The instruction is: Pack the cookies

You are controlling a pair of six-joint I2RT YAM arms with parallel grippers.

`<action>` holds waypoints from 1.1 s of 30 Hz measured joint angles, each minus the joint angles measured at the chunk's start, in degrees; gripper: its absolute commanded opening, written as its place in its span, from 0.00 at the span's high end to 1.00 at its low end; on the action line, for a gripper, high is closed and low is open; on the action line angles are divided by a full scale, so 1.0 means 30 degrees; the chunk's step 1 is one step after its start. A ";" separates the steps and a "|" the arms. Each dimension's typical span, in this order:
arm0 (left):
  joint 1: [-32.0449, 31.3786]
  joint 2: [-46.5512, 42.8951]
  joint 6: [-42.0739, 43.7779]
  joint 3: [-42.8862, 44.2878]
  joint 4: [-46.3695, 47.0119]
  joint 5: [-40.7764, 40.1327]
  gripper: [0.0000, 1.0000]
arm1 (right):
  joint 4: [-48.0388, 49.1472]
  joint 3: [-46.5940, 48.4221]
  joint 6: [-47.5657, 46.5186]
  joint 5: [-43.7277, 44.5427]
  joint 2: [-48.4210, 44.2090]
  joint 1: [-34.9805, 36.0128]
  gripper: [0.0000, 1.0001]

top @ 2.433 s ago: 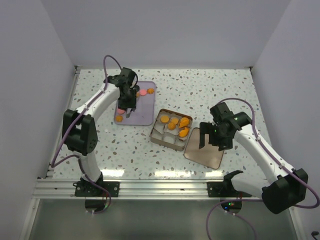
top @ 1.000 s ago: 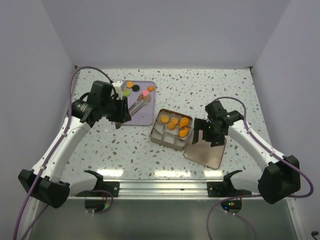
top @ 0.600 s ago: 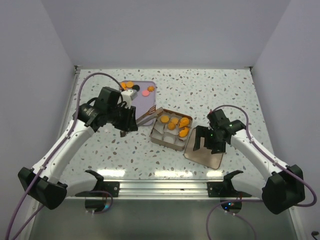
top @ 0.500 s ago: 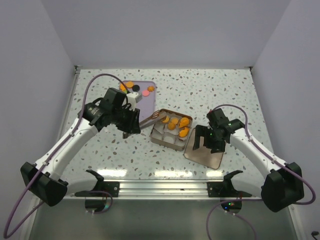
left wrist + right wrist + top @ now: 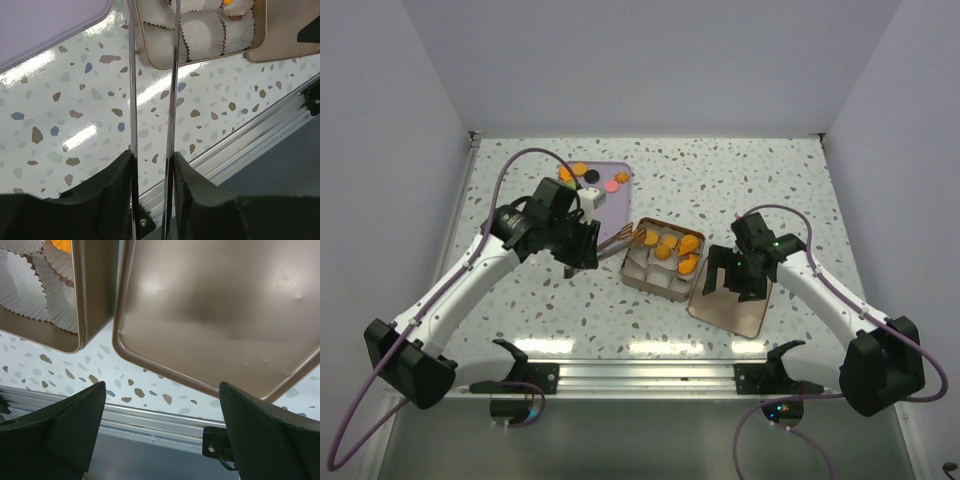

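Left end effector (image 5: 582, 247) clenched on tongs (image 5: 131, 90), tips at the tin's (image 5: 626, 268) ten o'clock. Right end effector (image 5: 735, 282) released above the lid (image 5: 740, 312).

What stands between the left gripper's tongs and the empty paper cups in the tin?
Nothing visible. The tin is open, its lid lies flat beside it under the open right gripper, and the tongs held by the left gripper reach over the tin's rim above the paper cups.

You've got tray (image 5: 612, 212) rear-left on table (image 5: 750, 185) w/ cookies (image 5: 582, 172) on it; box (image 5: 632, 279) front-right of tray, lid (image 5: 725, 310) just right.
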 measured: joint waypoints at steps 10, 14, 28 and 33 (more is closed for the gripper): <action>-0.0189 -0.0401 0.0022 -0.1195 -0.0415 -0.0685 0.70 | 0.0255 -0.0138 -0.0007 0.0000 0.0211 0.0000 0.01; -0.0226 -0.0401 0.0022 -0.1195 -0.0401 -0.0721 0.70 | 0.0248 -0.0175 -0.0015 0.0000 0.0219 0.0000 0.01; -0.0590 -0.0393 0.0029 -0.1195 -0.0393 -0.0911 0.60 | 0.0189 -0.0284 -0.0168 0.0000 0.0211 0.0000 0.01; -0.0605 -0.0386 0.0022 -0.1195 -0.0401 -0.0925 0.59 | 0.0189 -0.0291 -0.0168 0.0000 0.0211 0.0000 0.01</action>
